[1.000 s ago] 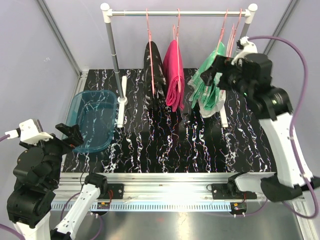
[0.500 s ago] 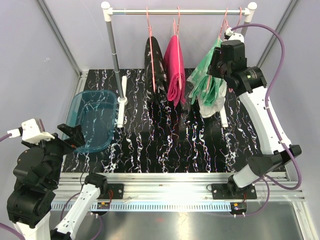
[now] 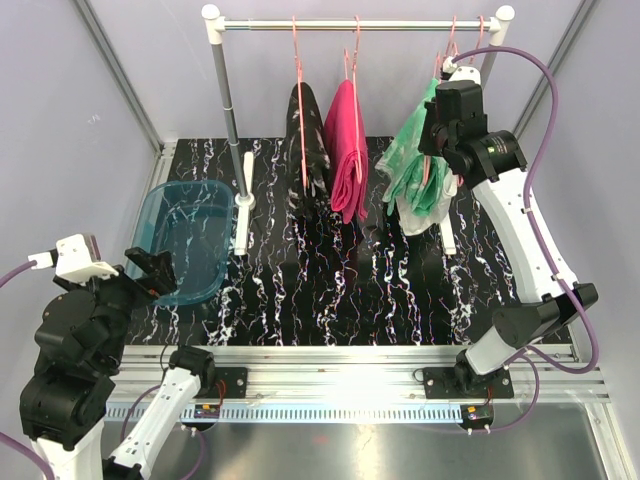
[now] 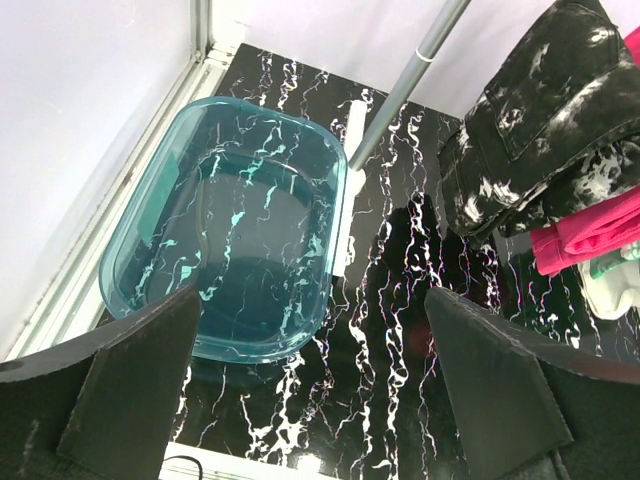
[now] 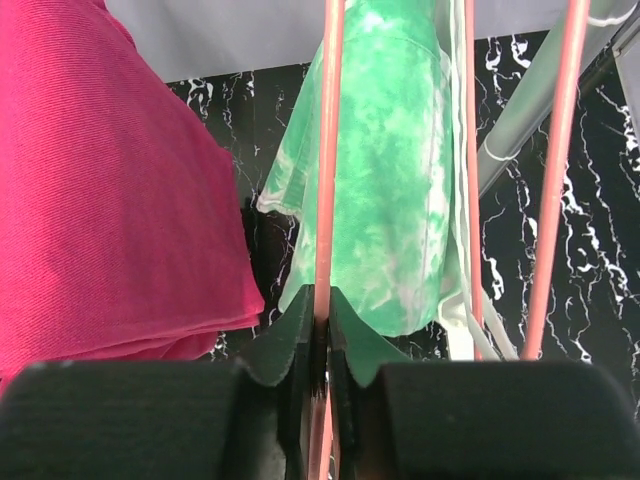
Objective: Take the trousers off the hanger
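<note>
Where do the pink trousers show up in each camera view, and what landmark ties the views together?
Top external: the pink trousers hang mid-rail, between the speckled black pair and the green pair.
Left wrist: a pink strip at the right edge, below the speckled black pair.
Right wrist: filling the left side, beside the hanger that the right tool grips.
Shared landmark: the black white-veined tabletop.

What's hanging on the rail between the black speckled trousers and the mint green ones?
The magenta pink trousers hang between the black speckled trousers and the mint green trousers, as the top external view shows.
</note>
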Controlling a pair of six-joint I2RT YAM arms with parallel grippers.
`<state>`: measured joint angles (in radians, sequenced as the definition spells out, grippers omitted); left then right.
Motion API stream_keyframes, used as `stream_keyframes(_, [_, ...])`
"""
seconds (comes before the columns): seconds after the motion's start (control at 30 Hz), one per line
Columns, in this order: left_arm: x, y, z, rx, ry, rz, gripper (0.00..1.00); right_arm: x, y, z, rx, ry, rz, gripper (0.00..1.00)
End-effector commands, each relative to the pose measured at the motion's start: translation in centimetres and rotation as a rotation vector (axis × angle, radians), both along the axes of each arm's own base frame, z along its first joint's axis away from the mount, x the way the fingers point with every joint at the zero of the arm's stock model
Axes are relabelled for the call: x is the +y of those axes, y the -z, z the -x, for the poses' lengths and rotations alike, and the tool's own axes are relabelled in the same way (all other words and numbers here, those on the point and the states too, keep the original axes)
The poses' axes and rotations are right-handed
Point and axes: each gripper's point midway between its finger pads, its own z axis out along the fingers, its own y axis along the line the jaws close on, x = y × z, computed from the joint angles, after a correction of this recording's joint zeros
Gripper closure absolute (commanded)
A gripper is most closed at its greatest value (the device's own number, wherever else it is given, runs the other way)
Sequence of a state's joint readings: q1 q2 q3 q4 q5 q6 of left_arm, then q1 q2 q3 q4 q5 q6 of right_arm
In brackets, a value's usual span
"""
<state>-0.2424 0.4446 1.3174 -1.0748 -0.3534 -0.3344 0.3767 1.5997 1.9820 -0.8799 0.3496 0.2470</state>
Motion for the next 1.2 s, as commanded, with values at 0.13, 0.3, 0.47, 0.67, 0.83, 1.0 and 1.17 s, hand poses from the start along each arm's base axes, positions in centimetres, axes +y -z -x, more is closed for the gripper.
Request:
stream_keyframes(0.13, [-1.0, -1.2, -0.2, -0.045, 0.067, -0.014, 0.01, 0.3, -1.1, -0.9, -0.047, -0.026, 0.010, 0.83])
stream_keyframes(0.3, [-1.5, -1.4, -0.3, -0.047, 0.095, -0.013, 0.01, 0.2, -1.3, -1.0, -0.055, -0.022, 0.023, 1.00])
stream_keyframes(0.47, [-2.2, -1.8, -0.5, -0.050, 0.135, -0.013, 0.01, 0.3, -4.5, -0.3, -0.145, -0.068, 0.017, 1.00])
stream_keyframes(0.67, [-9.5, -3.1, -1.0, -0.042, 0.548, 0.002, 0.01, -0.1, -10.6, 1.3, -0.338, -0.103, -0.005, 1.00])
stream_keyframes(0.83, [-10.1, -3.7, -1.9, -0.064, 0.568, 0.005, 0.01, -1.0, -14.5, 2.4, -0.445, -0.086, -0.004, 1.00])
stream_keyframes(1.0, [-10.8, -3.6, -2.5, -0.069, 0.596, 0.026, 0.01, -1.1, -17.0, 3.2, -0.503, -0.096, -0.023, 1.00])
stream_keyframes(1.17, [-11.5, -4.1, -2.9, -0.084, 0.625, 0.046, 0.01, -1.1, -18.6, 3.9, -0.547, -0.110, -0.027, 1.00])
